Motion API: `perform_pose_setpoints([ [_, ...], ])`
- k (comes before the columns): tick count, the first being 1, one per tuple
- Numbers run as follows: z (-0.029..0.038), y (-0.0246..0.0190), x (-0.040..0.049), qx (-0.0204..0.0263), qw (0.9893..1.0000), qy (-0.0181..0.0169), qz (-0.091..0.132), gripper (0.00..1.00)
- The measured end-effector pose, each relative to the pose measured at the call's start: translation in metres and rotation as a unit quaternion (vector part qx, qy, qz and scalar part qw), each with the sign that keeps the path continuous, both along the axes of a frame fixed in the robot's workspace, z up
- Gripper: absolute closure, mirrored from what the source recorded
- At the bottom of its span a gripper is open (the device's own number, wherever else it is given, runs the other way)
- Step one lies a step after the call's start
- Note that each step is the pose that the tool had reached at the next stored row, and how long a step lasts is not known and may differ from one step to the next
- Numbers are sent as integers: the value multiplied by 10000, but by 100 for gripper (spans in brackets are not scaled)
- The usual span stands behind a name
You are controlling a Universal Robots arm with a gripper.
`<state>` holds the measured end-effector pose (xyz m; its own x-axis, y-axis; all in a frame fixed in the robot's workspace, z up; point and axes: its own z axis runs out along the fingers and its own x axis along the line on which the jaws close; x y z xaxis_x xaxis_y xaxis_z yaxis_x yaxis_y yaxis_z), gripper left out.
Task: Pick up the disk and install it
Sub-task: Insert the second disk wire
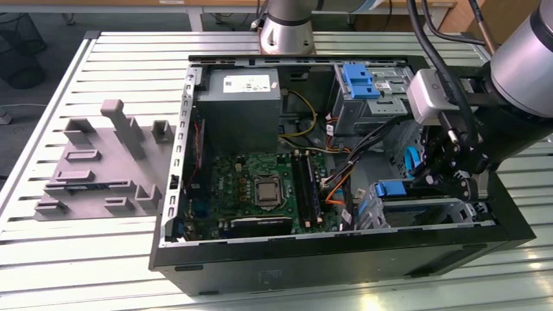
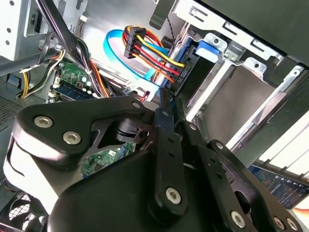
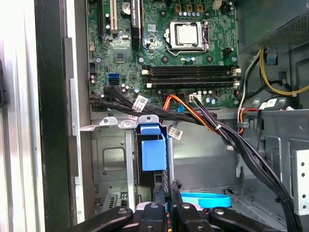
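While hanging inside the case near the table's front right corner, the pincer point(image 3: 166, 200), fingers nearly together and perhaps or perhaps not holding something, is pointing along the long axis of the disk point(image 3: 153, 153), just ahead in its bay.

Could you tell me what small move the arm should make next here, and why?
Probably a short, straight push on the disk further into the drive cage. In the first wrist view the tool sits right at the end of the disk's blue carrier, and the cables run close by, so a sideways move could snag them.

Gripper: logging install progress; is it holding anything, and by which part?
Cannot tell: the gripper is beside the disk in its bay, but contact is hidden.
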<state>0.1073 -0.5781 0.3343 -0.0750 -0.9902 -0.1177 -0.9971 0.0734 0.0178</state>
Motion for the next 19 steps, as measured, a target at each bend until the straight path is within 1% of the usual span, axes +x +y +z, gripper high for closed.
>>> perform_pose_setpoints([
  [14,-49,-6,5,-3,10000,0,0,84],
  [19,-53,-6,5,0,10000,0,0,84],
])
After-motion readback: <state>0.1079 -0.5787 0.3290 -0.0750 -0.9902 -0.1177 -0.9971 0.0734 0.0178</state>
